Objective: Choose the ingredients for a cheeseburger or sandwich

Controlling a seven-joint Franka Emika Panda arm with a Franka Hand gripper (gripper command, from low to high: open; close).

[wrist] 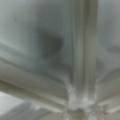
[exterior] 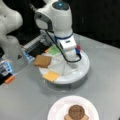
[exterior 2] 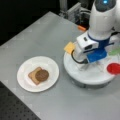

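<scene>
On the white paper plate (exterior 2: 25, 82) lies one brown toast square (exterior 2: 32, 75) with the dark round patty (exterior 2: 42, 75) on top; in the other front view the patty (exterior: 76, 111) shows at the bottom edge. The second toast square (exterior: 42, 61) and the yellow cheese square (exterior: 52, 75) rest at the rim of the white round divided tray (exterior: 82, 72). My gripper (exterior: 72, 65) is lowered to the tray's middle, apart from both. The cheese (exterior 2: 70, 47) also shows beside the arm. The wrist view shows only the tray's white dividers (wrist: 82, 62) close up.
A green lettuce-like piece (exterior: 54, 50) and a red disc (exterior 2: 113, 68) lie in other tray compartments. The arm's white base (exterior: 12, 47) and a small orange object (exterior: 9, 79) stand at a front view's left. Grey table (exterior 2: 50, 37) surrounds plate and tray.
</scene>
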